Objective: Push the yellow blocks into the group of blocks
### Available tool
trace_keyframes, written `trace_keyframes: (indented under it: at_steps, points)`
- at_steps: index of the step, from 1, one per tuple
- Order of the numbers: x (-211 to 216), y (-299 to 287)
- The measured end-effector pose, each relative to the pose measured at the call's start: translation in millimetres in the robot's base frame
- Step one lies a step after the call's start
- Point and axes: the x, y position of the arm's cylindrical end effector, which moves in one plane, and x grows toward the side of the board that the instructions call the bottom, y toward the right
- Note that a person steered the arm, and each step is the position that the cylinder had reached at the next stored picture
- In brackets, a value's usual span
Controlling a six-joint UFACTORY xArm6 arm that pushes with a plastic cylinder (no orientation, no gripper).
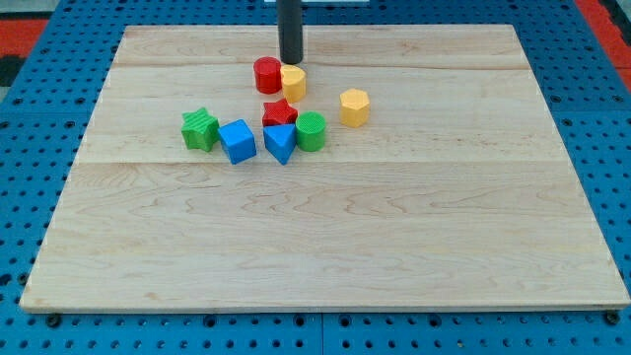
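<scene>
My tip [291, 61] stood just above the yellow block [294, 81], beside the red cylinder [267, 74]; no pincer was visible, its state unknown.

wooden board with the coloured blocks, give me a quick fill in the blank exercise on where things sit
1. My tip sits just above the yellow block that touches the ____ cylinder.
2. The yellow hexagonal block stands alone toward the view's ____ of the cluster.
3. The green star is the block furthest to the view's ____.
4. Between the blue cube and the green cylinder lies the blue ____.

Missing words: red; right; left; triangle
</scene>
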Motion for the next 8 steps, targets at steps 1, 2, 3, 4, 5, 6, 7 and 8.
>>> trace_keyframes:
  at_steps: [1,2,3,4,5,6,7,8]
  points:
    - [28,-21]
    - [53,-37]
    - [62,-39]
    - [24,-30]
    - [21,-19]
    - [17,10]
    - [7,21]
    - [21,29]
